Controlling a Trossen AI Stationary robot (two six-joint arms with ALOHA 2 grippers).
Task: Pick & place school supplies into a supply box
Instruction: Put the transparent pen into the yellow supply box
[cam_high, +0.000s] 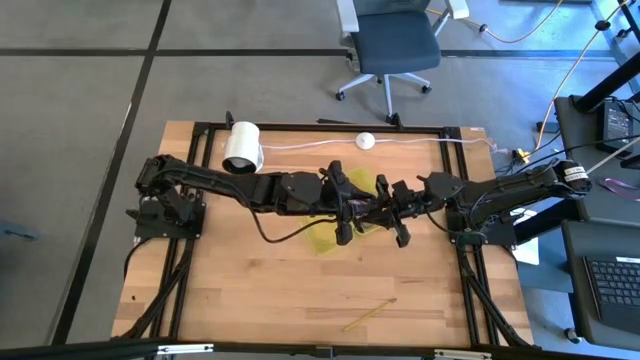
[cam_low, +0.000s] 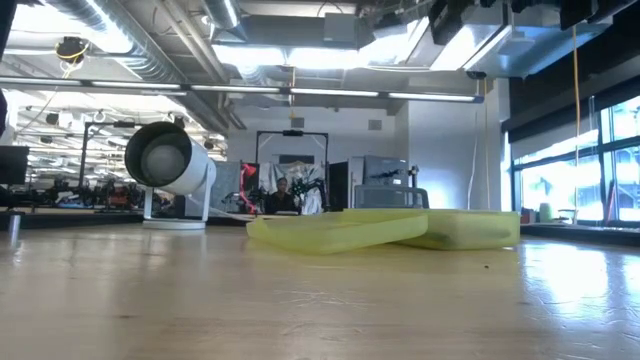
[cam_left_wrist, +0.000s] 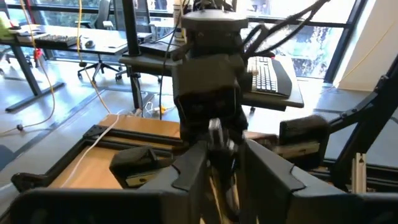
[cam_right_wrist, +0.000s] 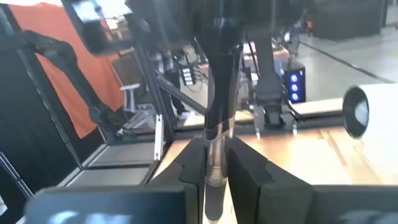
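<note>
My two grippers meet tip to tip above the middle of the table, over the yellow-green supply box (cam_high: 325, 240), which also shows in the low view (cam_low: 380, 228). A thin black-and-silver pen (cam_right_wrist: 214, 155) runs level between them. My left gripper (cam_high: 352, 208) comes from the table's left and opens around one end of the pen (cam_left_wrist: 214, 134). My right gripper (cam_high: 388, 212) comes from the right and is shut on the other end. A yellow pencil (cam_high: 370, 313) lies flat on the wood near the front edge. My left gripper (cam_left_wrist: 222, 155) has the pen's end (cam_left_wrist: 217, 180) between its two fingers, which stand close on either side. The fingers point level toward the table's right and lie along the pen. The pen is clear of the table. My right gripper (cam_right_wrist: 214, 149) pinches the pen's silver-and-black section (cam_right_wrist: 213, 174) between its two fingers. The fingers point level toward the table's left, along the pen. The pen sticks out forward into my left gripper, lifted clear above the box.
A white lamp with a cylindrical shade stands at the far left of the table and looms in the low view (cam_low: 170, 160). A small white puck (cam_high: 366, 141) on a cable lies at the far edge. Bare wood stretches along the table's near half.
</note>
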